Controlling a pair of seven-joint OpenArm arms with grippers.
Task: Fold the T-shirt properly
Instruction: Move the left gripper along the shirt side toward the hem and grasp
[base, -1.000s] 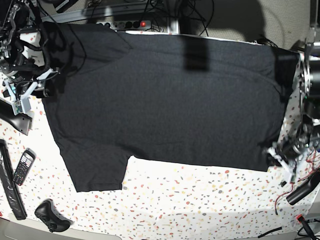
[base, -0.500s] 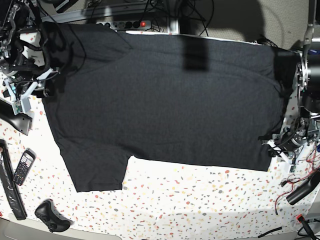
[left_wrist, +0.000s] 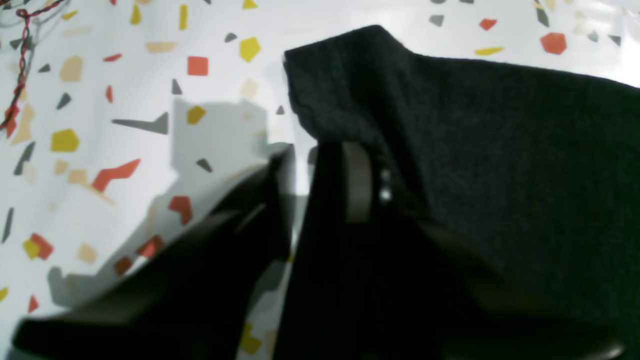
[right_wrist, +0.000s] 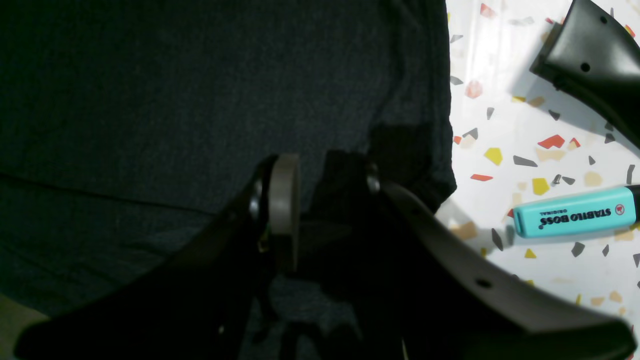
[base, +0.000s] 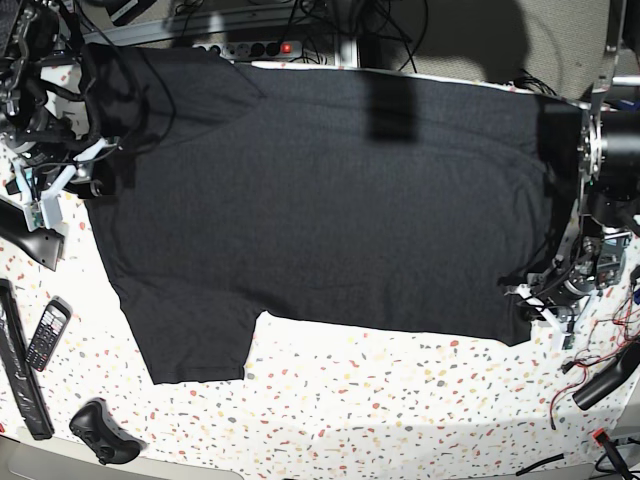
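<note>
The left gripper (base: 541, 300) is closing on the T-shirt (base: 330, 200) hem corner and dragging it inward, starting the fold; the right gripper (right_wrist: 320, 200) is staying half-open over cloth.

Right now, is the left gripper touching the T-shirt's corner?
Touching. The left wrist view shows the T-shirt corner draped over one finger of the left gripper, with cloth against its pad.

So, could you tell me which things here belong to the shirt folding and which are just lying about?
Part of the job:
- T-shirt
- left gripper, at the shirt's corner
- right gripper, over the shirt's edge

Lying about:
- highlighter
- phone
- power strip
- black controller
</note>
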